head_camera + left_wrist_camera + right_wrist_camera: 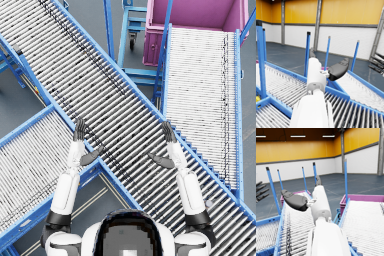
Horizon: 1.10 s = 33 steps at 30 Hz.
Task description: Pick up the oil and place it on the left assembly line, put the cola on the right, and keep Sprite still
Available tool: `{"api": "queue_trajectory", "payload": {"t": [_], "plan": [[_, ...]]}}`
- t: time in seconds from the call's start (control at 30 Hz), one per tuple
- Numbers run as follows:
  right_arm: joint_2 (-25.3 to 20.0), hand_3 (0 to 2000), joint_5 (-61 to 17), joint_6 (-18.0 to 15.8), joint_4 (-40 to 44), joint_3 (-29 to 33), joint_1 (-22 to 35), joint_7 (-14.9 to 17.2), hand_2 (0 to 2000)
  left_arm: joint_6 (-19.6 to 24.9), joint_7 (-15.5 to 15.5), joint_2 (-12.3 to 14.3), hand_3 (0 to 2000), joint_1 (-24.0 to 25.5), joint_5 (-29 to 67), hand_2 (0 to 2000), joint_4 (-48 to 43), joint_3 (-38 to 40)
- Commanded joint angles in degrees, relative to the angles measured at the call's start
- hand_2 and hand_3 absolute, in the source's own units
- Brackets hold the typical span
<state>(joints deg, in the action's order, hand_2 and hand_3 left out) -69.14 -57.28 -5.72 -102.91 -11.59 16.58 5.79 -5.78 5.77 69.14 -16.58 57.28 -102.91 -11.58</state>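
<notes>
Head view: dark left hand (80, 146) and dark right hand (170, 148) hover on raised white forearms above the grey roller conveyor surface with blue rails (115, 100). Fingers (79, 130) extended and spread, thumbs turned inward, holding nothing. A magenta plastic bin (200, 12) stands well beyond the right fingertips. Where the oil, cola and Sprite are cannot be told.

Long diagonal conveyor of silvery metal rollers (115, 105): smooth, dull sheen. Blue painted metal side rails (237, 110): satin. Magenta box-shaped bin (200, 12): looks like matt plastic. White forearm shells (65, 192): smooth, glossy plastic. Dark left hand (80, 147) and right hand (171, 147): matt, rubbery-looking. Grey floor (15, 107): smooth, faintly reflective.
</notes>
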Motion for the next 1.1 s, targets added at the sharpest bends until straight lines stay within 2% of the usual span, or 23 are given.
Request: {"api": "queue_trajectory", "payload": {"t": [0.03, 1.1], "plan": [[0.0, 0, 0.0, 0.0, 0.0, 0.0, 0.0, 0.0, 0, 0.0, 0.0, 0.0, 0, 0.0, 0.0, 0, 0.0, 0.0], [0.0, 0, 0.0, 0.0, 0.0, 0.0, 0.0, 0.0, 0, 0.0, 0.0, 0.0, 0, 0.0, 0.0, 0, 0.0, 0.0]]}}
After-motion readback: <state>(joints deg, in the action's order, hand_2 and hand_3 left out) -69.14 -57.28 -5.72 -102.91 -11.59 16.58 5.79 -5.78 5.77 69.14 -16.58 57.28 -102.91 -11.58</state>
